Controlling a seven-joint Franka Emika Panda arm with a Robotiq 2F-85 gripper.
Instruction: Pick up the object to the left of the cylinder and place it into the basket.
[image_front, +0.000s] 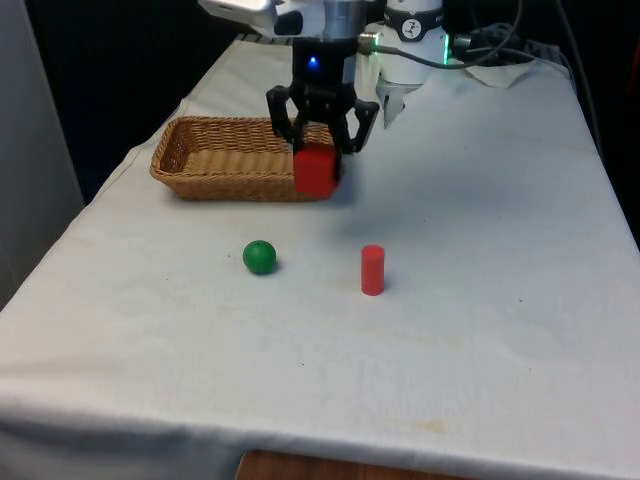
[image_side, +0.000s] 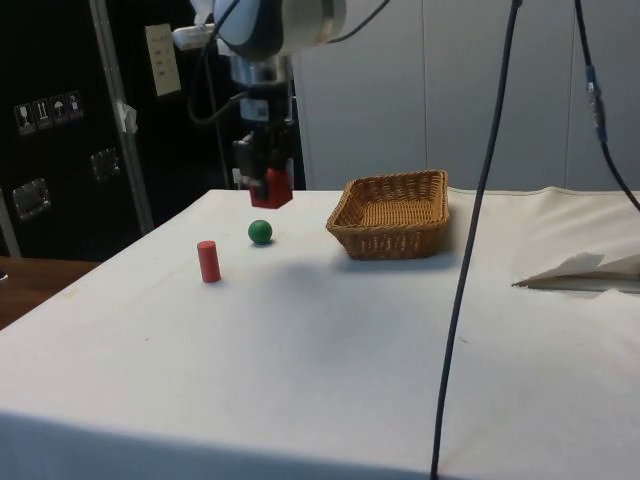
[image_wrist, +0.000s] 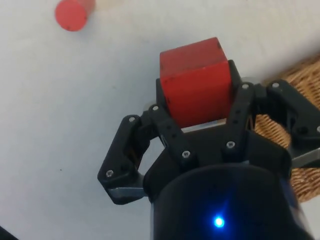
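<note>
From the front, the black gripper is clamped on one red cube, held aloft at the near rim of the one wicker basket, apparently for carrying over it. From the side, one green ball and one red cylinder rest on the cloth (the cube probably hangs short of the basket). At the wrist, both fingers press the cube's sides.

a red cube is clamped between the jaws of the black gripper. a tan woven basket is seen just beside the jaws. a green ball and a red cylinder are set below them on the white cloth.
</note>
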